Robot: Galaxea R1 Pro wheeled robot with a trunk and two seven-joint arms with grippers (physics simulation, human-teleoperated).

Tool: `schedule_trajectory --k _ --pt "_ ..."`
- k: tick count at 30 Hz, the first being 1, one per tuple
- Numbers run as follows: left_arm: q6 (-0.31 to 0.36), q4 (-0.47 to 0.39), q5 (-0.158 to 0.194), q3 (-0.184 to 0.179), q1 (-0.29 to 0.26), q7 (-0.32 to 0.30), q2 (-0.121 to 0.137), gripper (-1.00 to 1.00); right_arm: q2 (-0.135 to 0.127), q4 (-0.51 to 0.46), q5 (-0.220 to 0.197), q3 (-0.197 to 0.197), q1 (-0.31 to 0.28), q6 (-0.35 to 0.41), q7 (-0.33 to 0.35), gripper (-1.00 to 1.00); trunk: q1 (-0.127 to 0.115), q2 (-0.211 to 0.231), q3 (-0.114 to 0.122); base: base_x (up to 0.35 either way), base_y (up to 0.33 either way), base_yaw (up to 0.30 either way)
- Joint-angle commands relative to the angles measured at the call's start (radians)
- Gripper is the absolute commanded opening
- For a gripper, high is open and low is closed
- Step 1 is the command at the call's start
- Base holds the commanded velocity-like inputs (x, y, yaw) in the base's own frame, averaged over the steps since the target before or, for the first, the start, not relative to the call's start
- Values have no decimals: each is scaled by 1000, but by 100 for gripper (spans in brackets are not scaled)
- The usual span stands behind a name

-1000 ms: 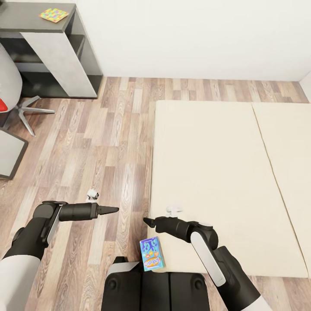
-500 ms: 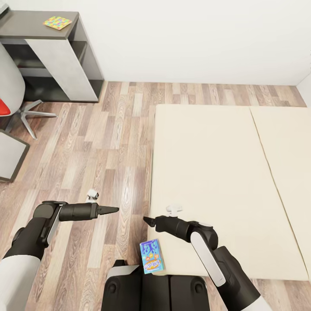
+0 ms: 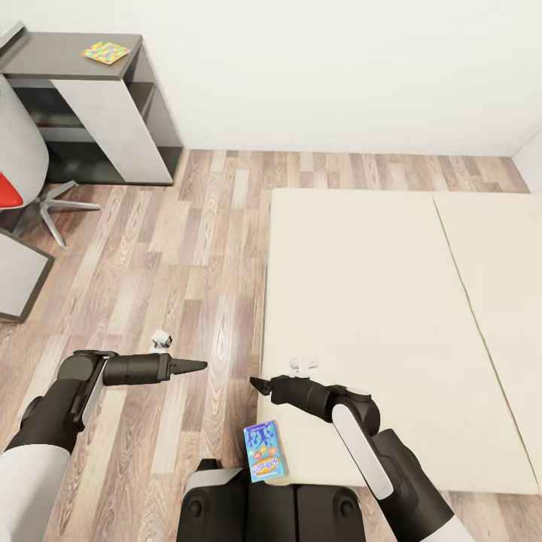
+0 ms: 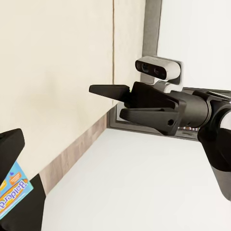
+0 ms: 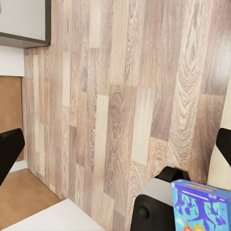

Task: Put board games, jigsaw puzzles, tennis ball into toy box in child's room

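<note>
A small blue board game (image 3: 263, 450) lies at the near corner of the bed (image 3: 376, 316), right in front of my base. It also shows as the board game (image 4: 12, 190) in the left wrist view and the board game (image 5: 199, 208) in the right wrist view. My left gripper (image 3: 197, 366) hovers open over the wood floor, left of the bed. My right gripper (image 3: 257, 385) is open too, just above the board game, and the right gripper (image 4: 115, 101) holds nothing. A jigsaw puzzle (image 3: 106, 52) lies on the dark grey unit of the table (image 3: 53, 56) at the far left.
A white swivel chair (image 3: 22, 158) with a red patch stands in front of the table unit. A grey flat panel (image 3: 15, 278) juts in at the left edge. Wood floor (image 3: 188, 248) runs between the table unit and the bed, with a white wall behind.
The whole picture has slid downward and slightly right, so the camera has moved. Both arms keep the same pose, and the board game stays at the bed's corner.
</note>
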Motion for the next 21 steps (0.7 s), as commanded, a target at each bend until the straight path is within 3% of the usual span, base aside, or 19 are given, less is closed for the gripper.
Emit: schedule_trajectory --k 1,21 --pt "10 -1 -6 0 0 -6 0 100 0 -1 3 -1 0 5 4 100 1 -1 1 0 0 0" --pt "10 -1 -6 0 0 -6 0 100 0 5 3 -2 0 3 4 100 1 -1 33 0 0 0"
